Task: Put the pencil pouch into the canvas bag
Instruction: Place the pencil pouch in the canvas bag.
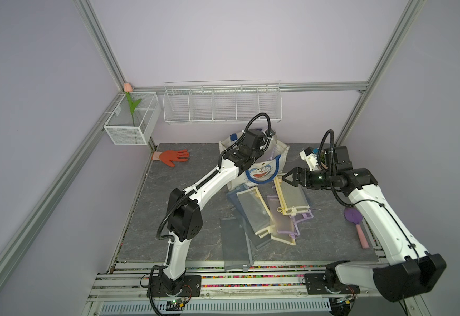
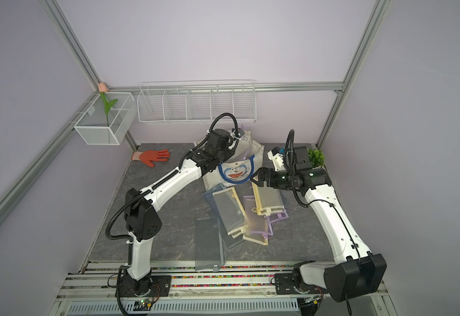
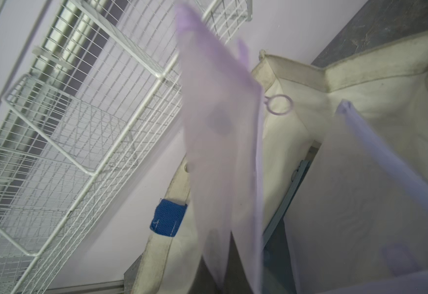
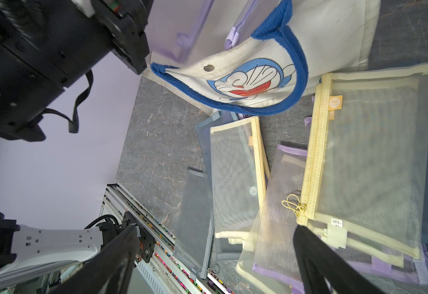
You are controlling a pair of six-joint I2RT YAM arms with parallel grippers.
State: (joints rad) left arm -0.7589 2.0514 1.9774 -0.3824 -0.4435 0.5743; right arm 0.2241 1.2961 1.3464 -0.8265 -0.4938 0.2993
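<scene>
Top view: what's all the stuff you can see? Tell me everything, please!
bag: one, cream with blue trim and cat face, back middle of the table.
held pouch: one, purple, hanging over the bag's mouth.
inner pouch: one, lilac, standing in the bag.
pouches: overlapping pile, number unclear; yellow, purple and grey edges; before the bag.
glove: one, orange, table's far left corner.
tulip: one, pink, in the white box on the left wall.
rack: one, white wire, back wall.
brush: one, purple with pink handle, table's right edge.
plant: one, green, far right corner.
left arm: one, white and black; jaws shut on the held pouch.
right arm: one, white and black; jaws open, empty, over the pile.
</scene>
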